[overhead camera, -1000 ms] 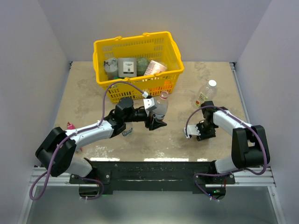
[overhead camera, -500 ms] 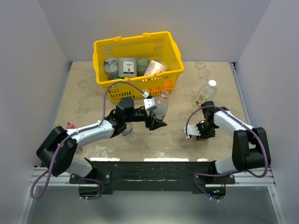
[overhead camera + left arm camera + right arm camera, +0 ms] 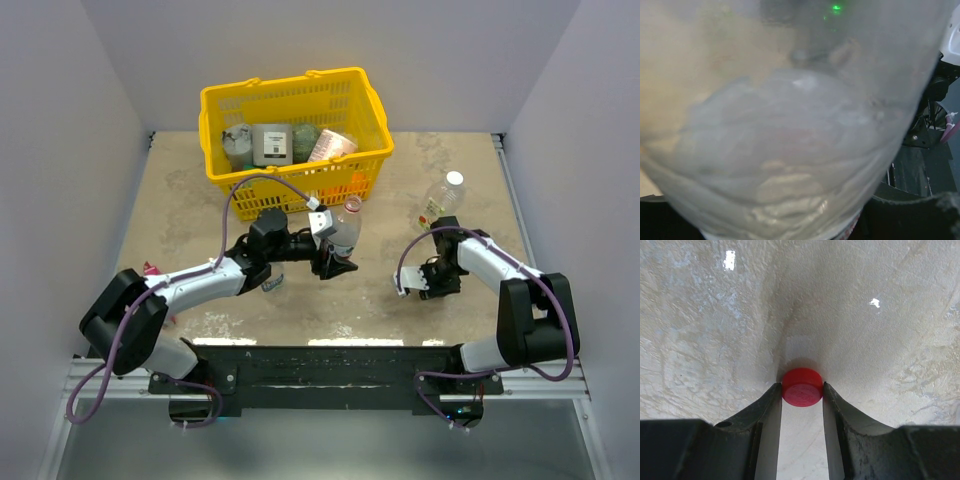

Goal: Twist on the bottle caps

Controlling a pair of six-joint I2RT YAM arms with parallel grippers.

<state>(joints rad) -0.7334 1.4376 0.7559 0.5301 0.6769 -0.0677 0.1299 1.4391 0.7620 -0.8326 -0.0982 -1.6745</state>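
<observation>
The red cap (image 3: 802,386) is seen lying flat on the table (image 3: 190,200), toward the near right of the scene. It is pinched by the right gripper (image 3: 801,388): the two dark fingers (image 3: 771,402) are closed in until each is pressed against one side of the cap, and no gap is left between them and the plastic. From above, this gripper (image 3: 430,284) is pointed down at the table surface.

A clear bottle (image 3: 343,230) is held near the middle of the table by the left gripper (image 3: 338,265), whose jaws are clamped around the lower part of the bottle. The bottle's neck is turned toward the far side. No cap is on that neck. In the left wrist view almost everything is filled by the bottle's blurred transparent wall (image 3: 790,125), so the fingers themselves cannot be made out there.

A second bottle (image 3: 443,196) is found on the far right of the table, just beyond the right gripper, with a white cap (image 3: 455,179) on its top.

A yellow basket (image 3: 370,170) filled with goods is placed at the far middle of the table, just beyond the held bottle. A small pink item (image 3: 150,270) is seen at the near left edge, beside the left arm.
</observation>
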